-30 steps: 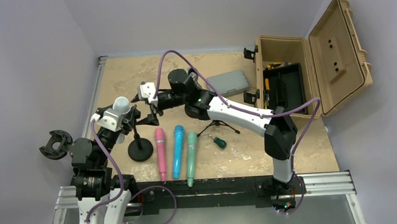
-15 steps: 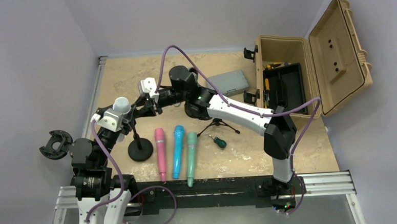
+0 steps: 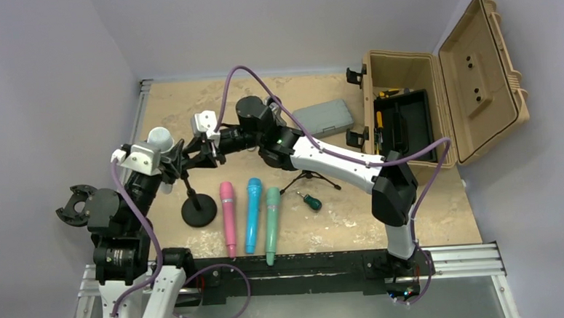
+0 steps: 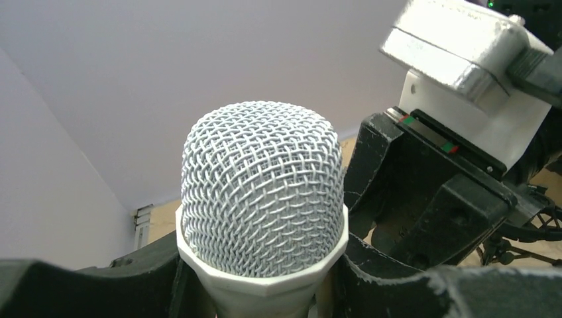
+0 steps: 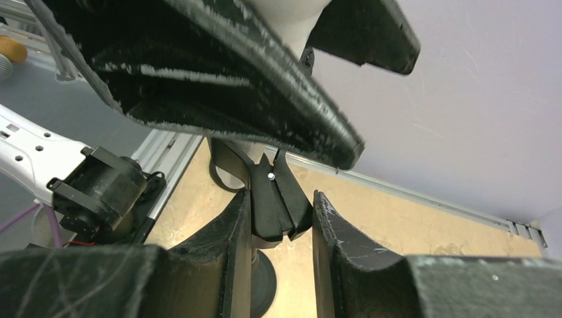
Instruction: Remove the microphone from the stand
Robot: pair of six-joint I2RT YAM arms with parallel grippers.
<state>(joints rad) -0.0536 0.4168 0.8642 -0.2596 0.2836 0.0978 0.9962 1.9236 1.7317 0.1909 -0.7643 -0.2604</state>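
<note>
**Mic gripped, stand pinned: time for a clean pull**

The left gripper (image 3: 166, 156) is clenched round the mic (image 4: 262, 192) just under its mesh head, up at the top of the stand (image 3: 198, 209). Free of it yet? Can't tell. The right gripper (image 5: 278, 205) pinches the stand's neck. Best play: right holds firm, left draws straight out with no twisting, or the stand tips.

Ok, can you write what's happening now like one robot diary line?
left gripper: shut on microphone | right gripper: shut on stand | microphone free of stand: cannot tell
</note>
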